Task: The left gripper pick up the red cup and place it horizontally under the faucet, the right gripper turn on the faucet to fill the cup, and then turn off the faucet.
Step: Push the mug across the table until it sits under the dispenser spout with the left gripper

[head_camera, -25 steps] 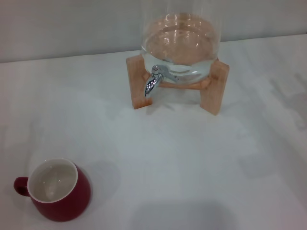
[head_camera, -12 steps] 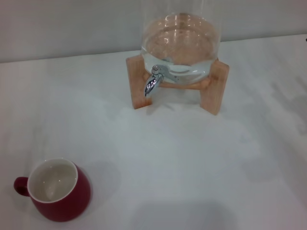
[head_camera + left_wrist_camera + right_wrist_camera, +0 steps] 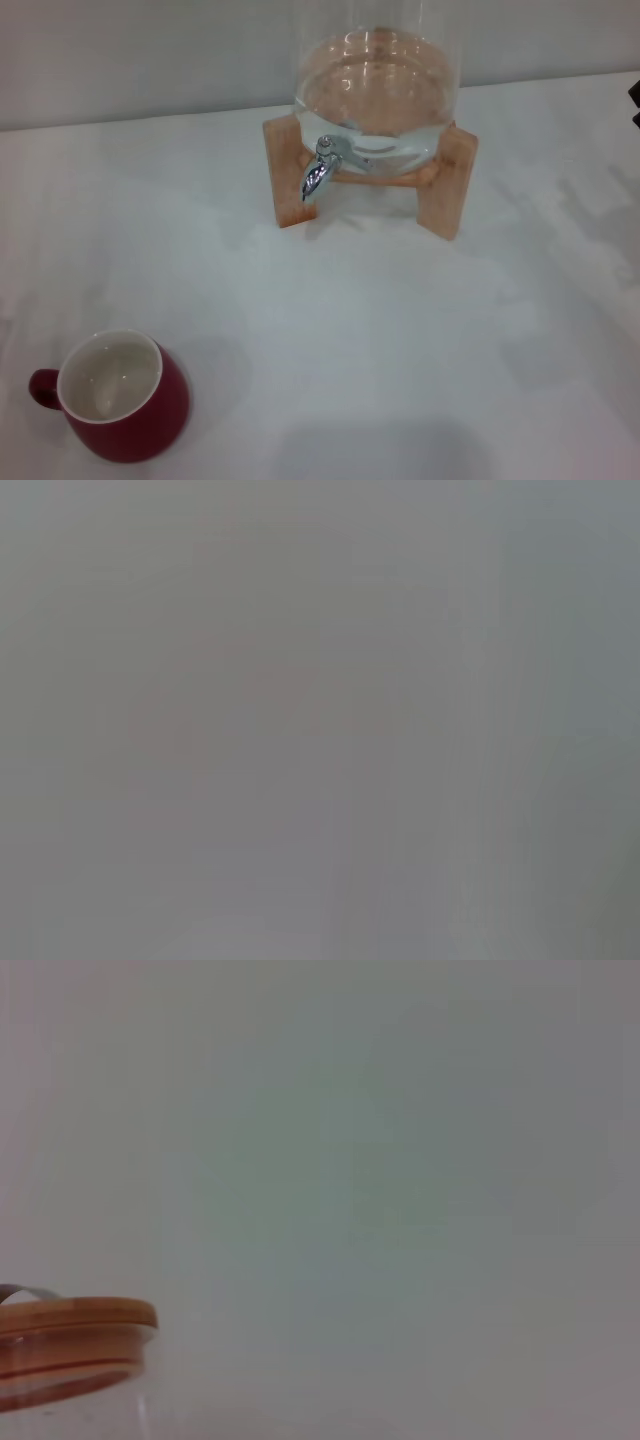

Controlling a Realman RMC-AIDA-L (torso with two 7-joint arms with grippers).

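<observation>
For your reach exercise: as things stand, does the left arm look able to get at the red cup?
Probably yes: the red cup stands upright and alone on the table's near left side, nothing around it. The left gripper itself is not in view.

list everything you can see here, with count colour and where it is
red cup: 1, dark red with cream inside, upright at the table's near left, handle pointing left
glass dispenser jar: 1, clear, on the stand at the back centre
wooden lid: 1, light wood, on the jar, seen from the right wrist
wooden stand: 1, light wood, under the jar
faucet: 1, chrome, on the jar's front, spout down
table: 1, white
right gripper: 1, black, just a sliver at the far right edge
left gripper: not in view
</observation>
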